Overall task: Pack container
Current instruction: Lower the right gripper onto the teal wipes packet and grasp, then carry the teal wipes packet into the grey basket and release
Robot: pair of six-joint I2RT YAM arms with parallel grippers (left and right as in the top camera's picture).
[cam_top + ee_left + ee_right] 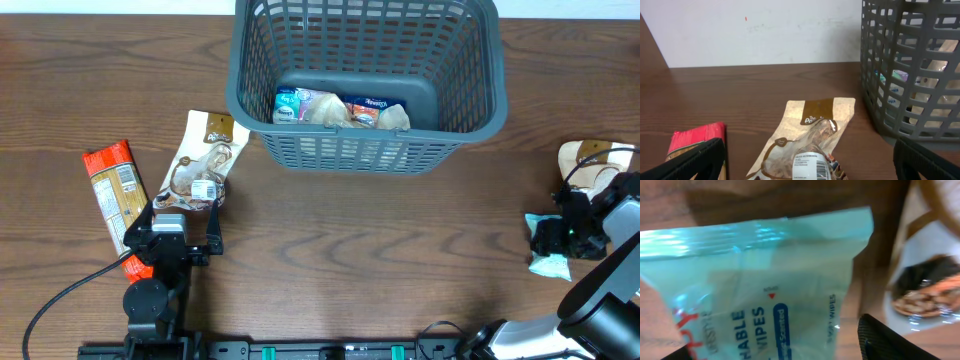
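The dark grey lattice basket (365,150) stands at the back centre and holds several snack packets (340,108); its side also shows in the left wrist view (910,75). My left gripper (186,232) is open, its fingers either side of the near end of a beige dried mushroom packet (200,165), which lies flat on the table in the left wrist view (810,135). My right gripper (556,236) is open, low over a teal wipes packet (549,265). That packet fills the right wrist view (765,280) and lies between the fingers.
A red packet (115,188) lies left of the mushroom packet and shows in the left wrist view (695,140). A beige snack packet (590,160) lies at the far right and also shows in the right wrist view (930,290). A black cable runs at the front left.
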